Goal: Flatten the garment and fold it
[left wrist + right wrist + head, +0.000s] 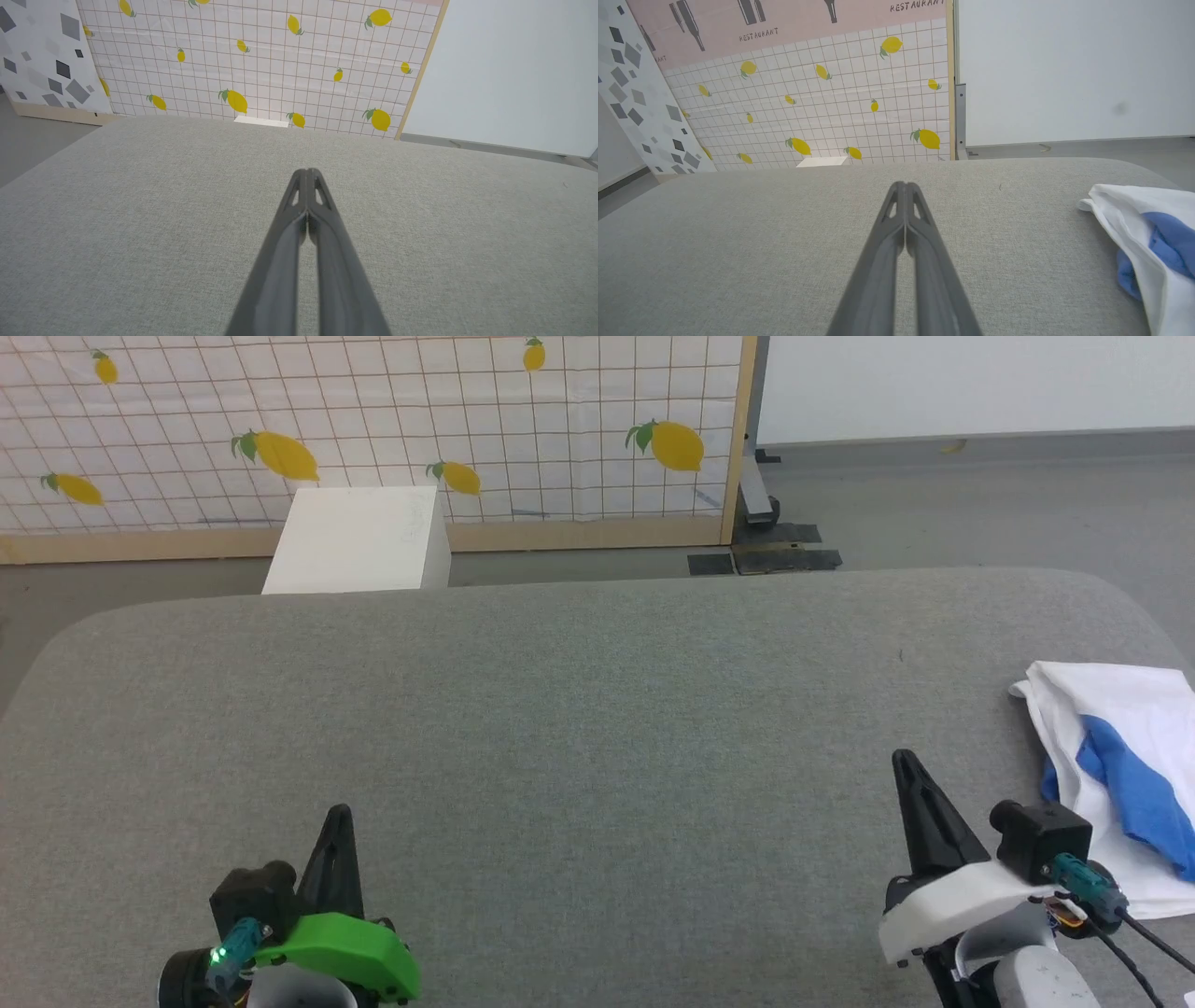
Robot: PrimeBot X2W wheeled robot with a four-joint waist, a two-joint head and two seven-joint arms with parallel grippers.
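Nearest, at lower left: left gripper (337, 826), green-housed, fingers (338, 863) pressed together tip to tip, clamped on nothing, poised over the grey table (560, 709). At lower right: right gripper (907, 775), white-housed, likewise closed and empty, tip pointing up the view. Same story from both wrist cameras: two dark fingers meeting along their length, nothing between them.

Just right of the right gripper, apart from it: garment (1111, 709), bunched in a heap at the table's right edge, white body rumpled over a twist of blue, partly cut off by the frame. Cannot tell which part is hem and which is collar.

Beyond, wide grey table top. Past its far edge, white box (359, 537) on the floor (934, 495), then lemon-print screen (485, 411), then pale wall (934, 383).

Judged step: the very start, flattening not yet begun, nothing folded. Heap off to one side, so probably first to be brought toward the middle.

Next move, as a guess: open the right fingers, reach right and down to the nearest white edge, pinch one layer only, drag toward centre. Then bring the left across for a second corner and pull apart to spread. Soft cloth, likely to sag and cling; risk of grabbing several layers at once, or of tugging the heap off the rounded right edge.
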